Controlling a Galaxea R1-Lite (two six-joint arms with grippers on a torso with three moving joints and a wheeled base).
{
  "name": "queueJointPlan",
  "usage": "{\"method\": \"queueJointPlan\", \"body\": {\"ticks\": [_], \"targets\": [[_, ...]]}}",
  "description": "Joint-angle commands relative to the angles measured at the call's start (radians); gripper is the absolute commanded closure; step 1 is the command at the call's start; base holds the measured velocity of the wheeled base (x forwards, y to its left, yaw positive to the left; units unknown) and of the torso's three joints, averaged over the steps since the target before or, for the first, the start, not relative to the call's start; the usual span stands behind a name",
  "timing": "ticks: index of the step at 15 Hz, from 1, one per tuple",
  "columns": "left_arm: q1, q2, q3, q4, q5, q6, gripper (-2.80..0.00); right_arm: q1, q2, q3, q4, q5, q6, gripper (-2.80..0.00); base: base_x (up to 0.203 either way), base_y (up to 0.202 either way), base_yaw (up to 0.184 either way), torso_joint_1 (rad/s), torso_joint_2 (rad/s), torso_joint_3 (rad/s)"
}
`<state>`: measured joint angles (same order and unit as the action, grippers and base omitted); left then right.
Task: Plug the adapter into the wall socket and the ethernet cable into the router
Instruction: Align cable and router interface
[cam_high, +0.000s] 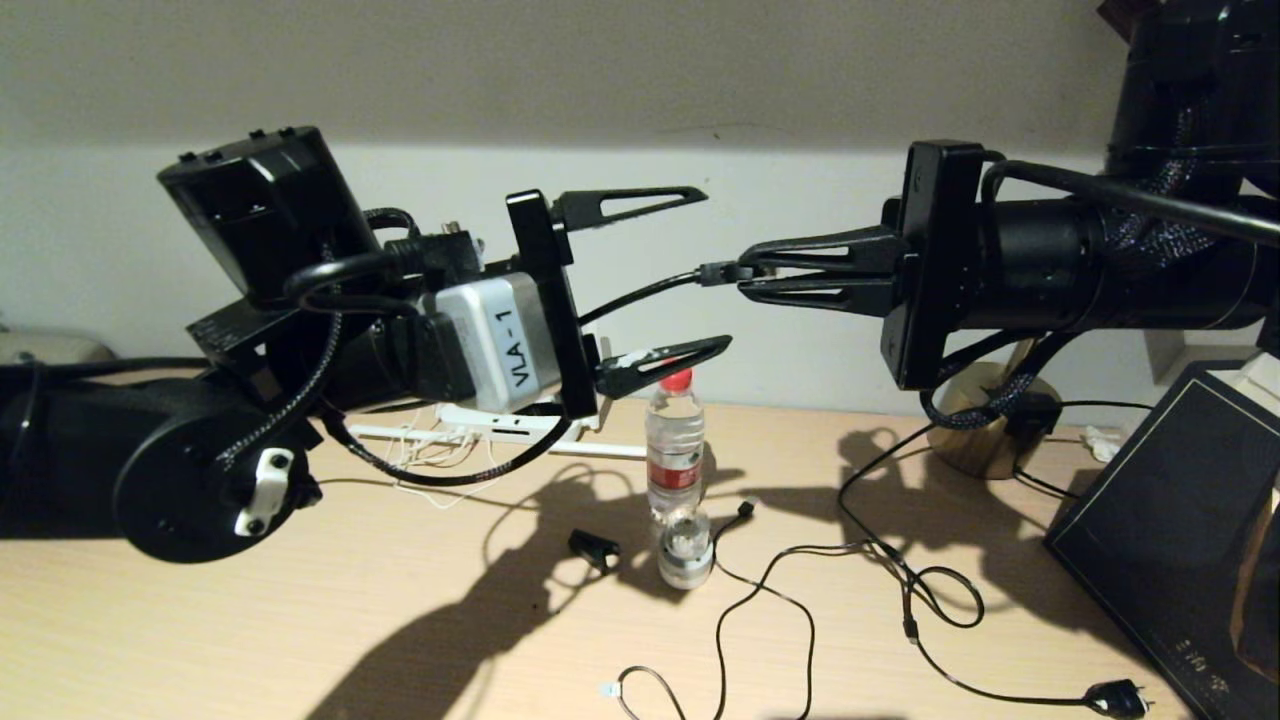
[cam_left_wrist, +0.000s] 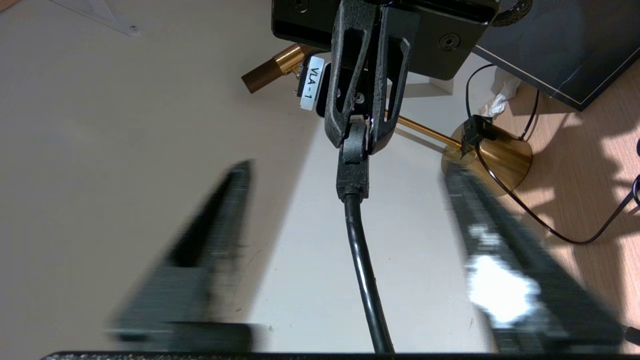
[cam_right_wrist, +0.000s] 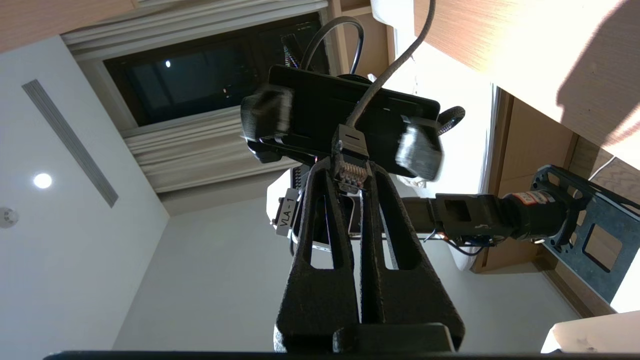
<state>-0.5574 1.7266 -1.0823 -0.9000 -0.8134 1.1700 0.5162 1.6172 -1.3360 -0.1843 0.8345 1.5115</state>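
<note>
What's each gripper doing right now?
Left gripper: open, holding nothing, its fingers either side of the cable.
Right gripper: shut on the thin black ethernet cable at its plug end.

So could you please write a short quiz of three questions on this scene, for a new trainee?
1. True or false: the left gripper is shut on the ethernet cable.
2. Which gripper holds the cable's plug? A) left B) right C) neither
3. Fill in: the water bottle on the desk has a ___ cap.

Key:
1. False: its fingers stand open on either side of the cable.
2. B: the right gripper is shut on the plug.
3. Red.
</note>
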Motion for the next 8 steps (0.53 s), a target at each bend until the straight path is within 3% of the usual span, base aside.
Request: {"method": "queueJointPlan", "body": {"ticks": [1, 8], "targets": [[-0.001, 0.001, 0.001, -0.005, -0.004, 0.007, 0.00, 0.001, 0.000, 0.000, -0.001, 0.005, 0.009, 0.00, 0.000, 0.000, 0.000, 0.000, 0.00, 0.000], [-0.001, 0.007, 0.001, -0.007, -0.004, 0.007, 0.00, 0.001, 0.001, -0.001, -0.001, 0.005, 0.009, 0.00, 0.000, 0.000, 0.000, 0.000, 0.00, 0.000]]}}
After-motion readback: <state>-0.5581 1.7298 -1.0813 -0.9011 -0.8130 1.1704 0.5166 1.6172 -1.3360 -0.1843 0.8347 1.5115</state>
